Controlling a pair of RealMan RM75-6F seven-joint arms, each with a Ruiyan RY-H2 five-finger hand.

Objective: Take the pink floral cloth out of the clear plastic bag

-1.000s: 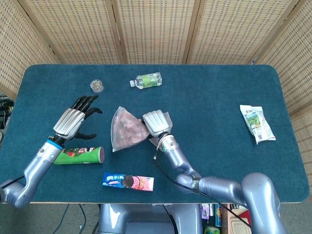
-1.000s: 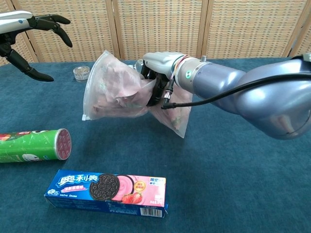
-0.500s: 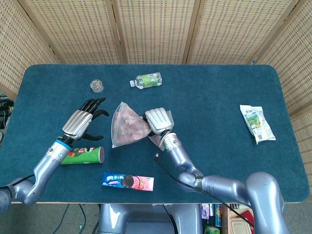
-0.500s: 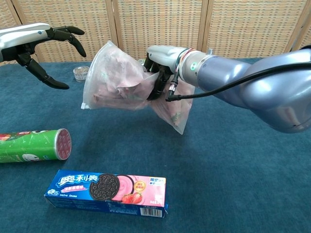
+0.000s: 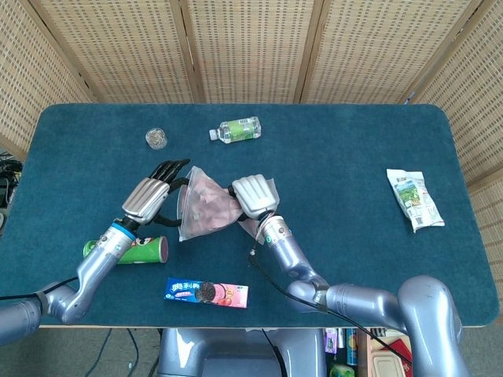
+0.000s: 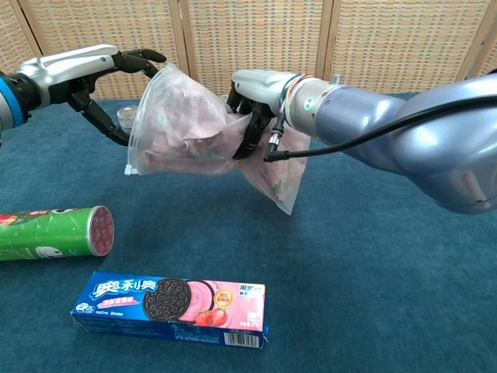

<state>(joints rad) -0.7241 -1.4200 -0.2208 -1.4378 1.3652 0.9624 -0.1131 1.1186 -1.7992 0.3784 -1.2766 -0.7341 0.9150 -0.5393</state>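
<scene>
Pink floral cloth (image 6: 186, 132): bunched up inside the clear plastic bag (image 6: 159, 116), which hangs in the air over the middle of the table (image 5: 346, 157), nothing pulled out yet.
Change: the left hand (image 5: 151, 198) has swung in from the left side and is now right at the bag's sealed end; a second ago it was well apart. Bag has barely shifted.
Right hand (image 6: 252, 97): fingers clamped around the bag's middle, squeezing it into a waist, loose end drooping below.
Left hand state: fingers spread, tips at the bag's top edge, thumb below; can't tell if they actually touch.
Room around: green chip can (image 6: 50, 231) and Oreo box (image 6: 171, 303) lie near the front edge, well below the bag. Water bottle (image 5: 238, 129) and small jar (image 5: 156, 139) sit behind, snack packet (image 5: 414, 198) far right.
</scene>
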